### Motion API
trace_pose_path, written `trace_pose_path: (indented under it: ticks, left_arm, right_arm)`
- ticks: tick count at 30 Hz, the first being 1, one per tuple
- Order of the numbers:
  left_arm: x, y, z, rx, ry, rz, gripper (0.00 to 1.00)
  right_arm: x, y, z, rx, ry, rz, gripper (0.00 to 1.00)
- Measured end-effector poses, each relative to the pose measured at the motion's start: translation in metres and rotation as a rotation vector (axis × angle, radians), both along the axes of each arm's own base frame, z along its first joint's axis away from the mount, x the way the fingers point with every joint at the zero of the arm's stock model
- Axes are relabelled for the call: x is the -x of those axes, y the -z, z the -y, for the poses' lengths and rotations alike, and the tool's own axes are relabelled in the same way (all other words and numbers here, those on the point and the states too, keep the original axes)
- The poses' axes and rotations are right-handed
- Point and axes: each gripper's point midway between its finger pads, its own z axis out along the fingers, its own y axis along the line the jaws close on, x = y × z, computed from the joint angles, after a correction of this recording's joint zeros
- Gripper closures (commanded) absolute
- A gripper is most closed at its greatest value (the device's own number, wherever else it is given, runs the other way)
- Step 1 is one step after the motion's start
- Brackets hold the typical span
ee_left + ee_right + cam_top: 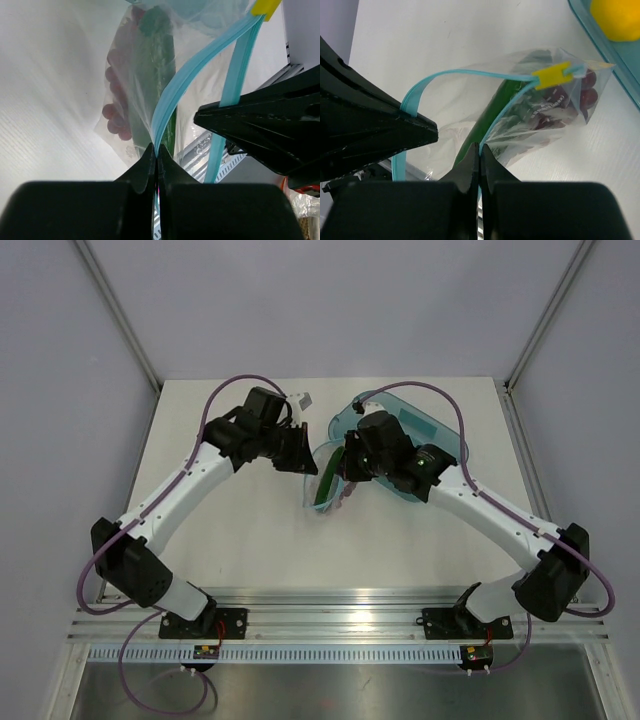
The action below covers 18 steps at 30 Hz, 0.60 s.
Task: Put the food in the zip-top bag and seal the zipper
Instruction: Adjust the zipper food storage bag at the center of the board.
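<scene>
The clear zip-top bag (pixel 325 483) hangs between my two grippers above the table's middle. It holds the dark red grapes (pixel 116 95) and the green cucumber (pixel 159 65); both also show in the right wrist view, grapes (pixel 580 97) and cucumber (pixel 492 112). The light blue zipper (pixel 172 97) is spread open, with a yellow slider (pixel 551 76) at one end. My left gripper (pixel 156 155) is shut on one zipper strip. My right gripper (pixel 480 150) is shut on the other strip (pixel 492 125). The yellow lemon (pixel 616 17) lies in the teal tray.
The teal translucent tray (pixel 440 435) sits at the back right, partly under my right arm. Metal rails (pixel 340 625) run along the near table edge.
</scene>
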Motion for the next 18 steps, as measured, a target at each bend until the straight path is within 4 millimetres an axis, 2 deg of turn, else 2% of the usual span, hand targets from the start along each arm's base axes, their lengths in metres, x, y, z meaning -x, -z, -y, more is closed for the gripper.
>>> trace_pose_path:
  ticks: [1, 3, 5, 6, 9, 11, 13, 16, 18]
  left_arm:
    - [0.000, 0.000, 0.001, 0.006, -0.001, 0.000, 1.00]
    - [0.001, 0.008, 0.002, 0.010, -0.003, -0.023, 1.00]
    - [0.002, 0.024, 0.003, 0.003, -0.008, -0.055, 0.99]
    - [0.004, 0.036, 0.002, -0.009, -0.012, -0.083, 0.82]
    - [0.007, 0.069, 0.001, -0.061, -0.018, -0.174, 0.66]
    - [0.006, 0.086, 0.001, -0.090, -0.020, -0.218, 0.64]
    - [0.007, 0.092, -0.001, -0.109, -0.025, -0.234, 0.63]
    - [0.007, 0.083, -0.007, -0.131, -0.034, -0.211, 0.51]
    - [0.005, 0.071, -0.010, -0.140, -0.039, -0.173, 0.48]
  right_arm:
    - [-0.001, 0.002, -0.001, -0.001, 0.002, 0.003, 1.00]
    - [-0.002, 0.017, -0.002, 0.014, 0.001, -0.017, 1.00]
    - [0.001, 0.046, -0.001, 0.054, -0.003, -0.068, 1.00]
    - [0.004, 0.063, 0.001, 0.083, -0.003, -0.101, 1.00]
    - [0.011, 0.096, 0.007, 0.142, -0.005, -0.172, 1.00]
    - [0.013, 0.101, 0.008, 0.154, -0.005, -0.185, 1.00]
    - [0.012, 0.096, 0.007, 0.146, -0.006, -0.174, 1.00]
    - [0.012, 0.088, 0.008, 0.134, -0.003, -0.157, 1.00]
    - [0.011, 0.084, 0.008, 0.125, -0.002, -0.148, 1.00]
